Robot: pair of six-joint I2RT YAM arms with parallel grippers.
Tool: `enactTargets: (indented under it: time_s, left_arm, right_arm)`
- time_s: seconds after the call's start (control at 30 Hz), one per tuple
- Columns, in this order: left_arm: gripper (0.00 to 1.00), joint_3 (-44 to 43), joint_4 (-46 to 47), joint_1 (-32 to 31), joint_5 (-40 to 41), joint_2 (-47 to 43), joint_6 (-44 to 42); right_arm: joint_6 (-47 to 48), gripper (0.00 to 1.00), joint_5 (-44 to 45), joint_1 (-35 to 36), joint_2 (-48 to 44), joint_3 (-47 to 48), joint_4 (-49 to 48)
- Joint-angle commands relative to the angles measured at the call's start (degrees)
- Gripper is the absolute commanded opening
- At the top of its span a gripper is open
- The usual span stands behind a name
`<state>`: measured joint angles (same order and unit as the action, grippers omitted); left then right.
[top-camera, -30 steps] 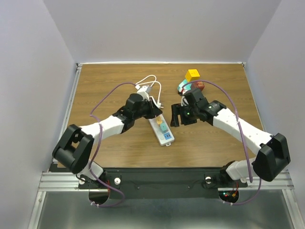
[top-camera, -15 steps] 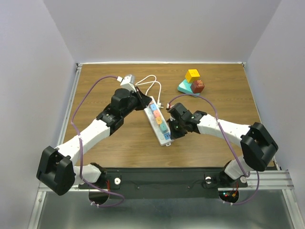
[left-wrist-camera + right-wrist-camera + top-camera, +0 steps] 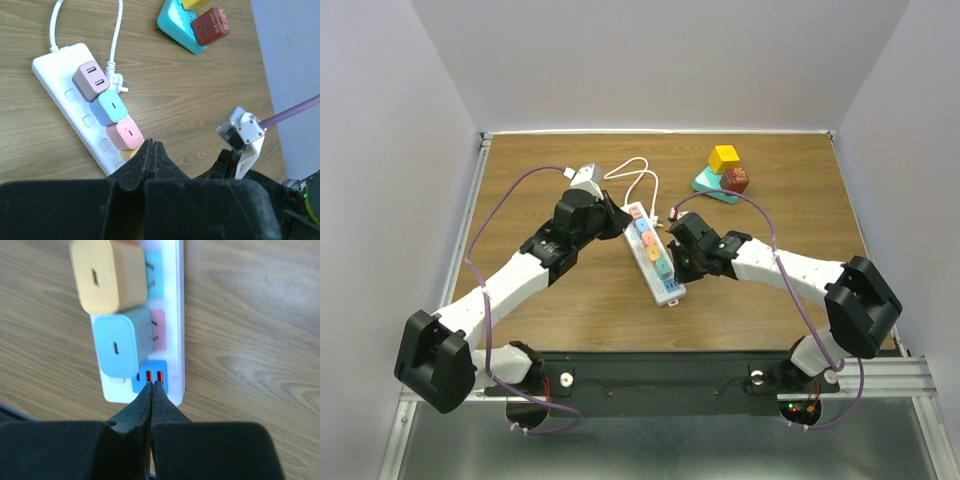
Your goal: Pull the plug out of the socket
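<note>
The socket (image 3: 669, 291), a long white power strip, lies slanted at mid-table with several pastel plugs (image 3: 651, 246) in a row on it. In the left wrist view the socket (image 3: 55, 65) carries a mauve plug (image 3: 91, 80), a light blue plug (image 3: 112, 106) and a pink plug (image 3: 126, 134). My left gripper (image 3: 151, 145) is shut and empty beside the strip's far part, left gripper (image 3: 617, 215). The right wrist view shows an orange plug (image 3: 107, 275) and a blue plug (image 3: 122, 345) in the socket (image 3: 175, 350). My right gripper (image 3: 151, 385) is shut, empty, tips at the USB end, right gripper (image 3: 680, 268).
A teal triangular block (image 3: 712, 185) with a yellow cube (image 3: 724, 157) and a red-brown cube (image 3: 736, 180) stands at the back right. The strip's thin white cord (image 3: 640, 170) loops toward the back. Grey walls enclose the table on three sides.
My right gripper has shut and come down left to the strip's near end. The left arm has swung left off the strip, uncovering the plugs.
</note>
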<state>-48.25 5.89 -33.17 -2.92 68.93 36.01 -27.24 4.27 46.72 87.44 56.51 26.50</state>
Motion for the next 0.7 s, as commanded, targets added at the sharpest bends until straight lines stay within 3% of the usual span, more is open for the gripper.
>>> enactTargets:
  time_s: [0.0, 0.07, 0.23, 0.3, 0.47, 0.67]
  left_arm:
    - [0.00, 1.31, -1.23, -0.32, -1.38, -3.71, 0.46]
    - [0.00, 3.50, -1.67, -0.67, -2.18, -4.94, 1.43]
    - [0.00, 6.94, -1.85, -2.16, -2.71, -7.40, 3.71]
    - [0.00, 7.46, -1.85, -2.60, -2.45, -8.01, 4.42]
    - [0.00, 7.20, -1.50, -2.69, -1.39, -9.25, 4.60]
    - [0.00, 4.66, 0.44, -3.57, -5.42, -3.72, 3.98]
  right_arm:
    - [2.27, 0.03, 4.34, 0.48, -3.32, 7.62, 1.26]
    - [4.12, 0.09, 5.82, 0.48, -2.54, 9.92, 4.24]
    - [4.22, 0.05, 7.24, 0.22, 0.63, 13.19, 7.59]
    - [1.86, 0.00, 6.28, 0.21, -0.42, 11.88, 8.12]
    - [-1.84, 0.00, 2.41, 0.13, -4.21, 3.96, 6.37]
    - [-4.65, 0.00, -1.02, 0.21, -2.45, 1.85, 1.72]
